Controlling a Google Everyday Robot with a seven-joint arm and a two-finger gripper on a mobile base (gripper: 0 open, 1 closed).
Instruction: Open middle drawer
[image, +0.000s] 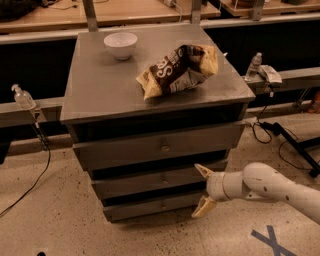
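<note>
- Low down at the right front of the cabinet (100, 90), the gripper (201, 191) hangs just above the floor (60, 220).
- Its two yellowish fingers (202, 171) are spread wide apart, one up and one down, and they pinch nothing.
- Both tips point left, toward the drawers.
- The top finger sits in front of the right end of the middle drawer (145, 183). I cannot tell if it touches the wood.
- The bottom finger is near the right end of the bottom drawer (145, 207).
- Behind the gripper, the fat white arm (272, 187) goes off to the right edge.
- The middle drawer is the grey one between the other two. Its little round knob (162, 178) is left of the gripper, and the gripper is not on it.
- The top drawer (125, 150) has the biggest front, and it has a knob too.
- A dark gap shows above each drawer front.
- On the flat grey top of the cabinet lies a crumpled brown and yellow chip bag (177, 70).
- A white bowl (120, 45) stands near the back of the top, well apart from the bag.
- A small water bottle (254, 66) stands on the rail to the right of the cabinet.
- Another little bottle (22, 96) is on the rail to the left.
- Black cables (280, 135) lie on the floor on the right.
- A blue tape cross (270, 240) is stuck on the floor under the arm.
</note>
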